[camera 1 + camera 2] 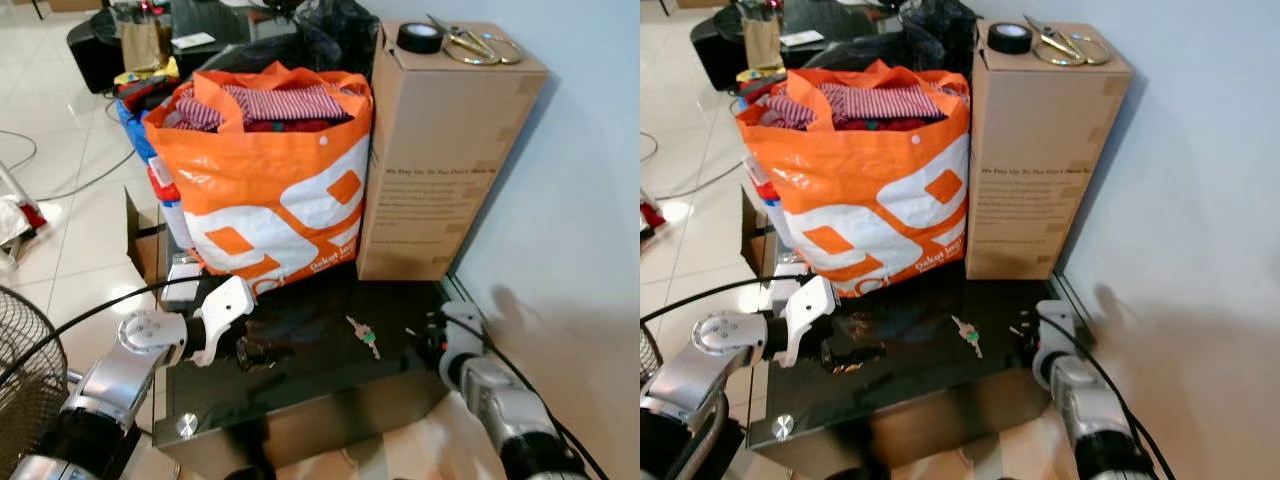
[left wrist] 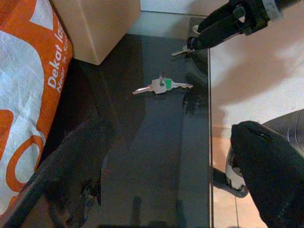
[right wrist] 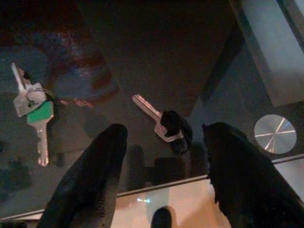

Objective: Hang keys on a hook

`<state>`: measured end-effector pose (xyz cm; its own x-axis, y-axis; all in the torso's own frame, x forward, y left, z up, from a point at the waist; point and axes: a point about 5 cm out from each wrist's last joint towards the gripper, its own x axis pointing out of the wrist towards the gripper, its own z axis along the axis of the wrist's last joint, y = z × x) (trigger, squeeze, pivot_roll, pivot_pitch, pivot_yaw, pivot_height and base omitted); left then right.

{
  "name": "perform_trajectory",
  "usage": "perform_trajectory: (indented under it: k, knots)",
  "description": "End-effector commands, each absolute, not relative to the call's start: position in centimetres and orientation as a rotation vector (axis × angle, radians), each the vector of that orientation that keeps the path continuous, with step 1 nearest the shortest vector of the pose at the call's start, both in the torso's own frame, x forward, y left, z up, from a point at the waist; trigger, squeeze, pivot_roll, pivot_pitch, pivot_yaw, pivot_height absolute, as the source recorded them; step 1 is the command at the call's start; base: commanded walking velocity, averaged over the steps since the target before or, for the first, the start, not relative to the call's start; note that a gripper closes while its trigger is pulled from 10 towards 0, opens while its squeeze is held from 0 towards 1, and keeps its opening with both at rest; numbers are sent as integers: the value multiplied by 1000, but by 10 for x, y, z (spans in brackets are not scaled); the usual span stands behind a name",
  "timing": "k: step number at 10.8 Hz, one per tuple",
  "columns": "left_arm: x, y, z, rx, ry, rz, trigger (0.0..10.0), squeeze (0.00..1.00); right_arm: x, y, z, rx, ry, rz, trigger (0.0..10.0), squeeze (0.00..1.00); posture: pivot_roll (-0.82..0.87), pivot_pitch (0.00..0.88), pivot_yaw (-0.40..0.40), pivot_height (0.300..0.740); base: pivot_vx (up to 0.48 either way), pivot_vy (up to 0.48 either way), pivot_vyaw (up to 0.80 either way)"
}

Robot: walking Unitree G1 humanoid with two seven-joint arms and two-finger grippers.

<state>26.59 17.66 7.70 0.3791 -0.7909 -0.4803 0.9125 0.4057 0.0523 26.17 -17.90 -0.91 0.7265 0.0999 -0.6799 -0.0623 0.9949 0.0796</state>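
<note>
- Right end effector [image 3: 164, 142] hovers low over the near right edge of the dark glass desk [image 1: 300, 375], its two black fingers [image 3: 90, 175] spread wide either side of a single key [image 3: 159, 121] with a dark head.
- We see the keys [image 1: 363, 335], a small bunch with a green tag, lying flat on the desk just left of that key, touched by nothing.
- Our left end effector [image 2: 171, 180] sits at the desk's left side, fingers wide apart and empty, pointing toward the keys.
- Behind stand an orange bag [image 1: 270, 190] of clothes and a cardboard box [image 1: 450, 150]; tape roll [image 1: 420, 38] and scissors [image 1: 478, 45] lie on top of the box.
</note>
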Motion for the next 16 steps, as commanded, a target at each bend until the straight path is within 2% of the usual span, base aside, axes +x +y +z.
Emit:
perform_trajectory:
  k: [1,2,3,4,5,16]
  knots:
    - [268,179,81,335,404,-1102,10000,0,266,-179,-7,48,742,82,10000,0,-82,0,6,740,0,0,0]
    - [268,178,82,334,404,-1106,10000,0,266,-181,-10,56,757,58,10000,0,-82,0,7,740,0,0,0]
    - [269,177,82,334,399,-1109,10000,0,266,-183,-14,71,768,25,9137,0,-82,0,9,740,0,0,0]
    - [270,176,83,335,397,-1112,10000,0,266,-183,-15,87,770,11,3961,0,-82,0,11,740,0,0,0]
    - [271,175,84,336,397,-1120,10000,0,266,-184,-16,92,779,8,0,0,-85,0,19,740,0,0,0]
    - [279,170,87,350,389,-1142,10000,0,261,-183,-26,144,780,-2,0,0,-93,0,35,740,0,0,0]
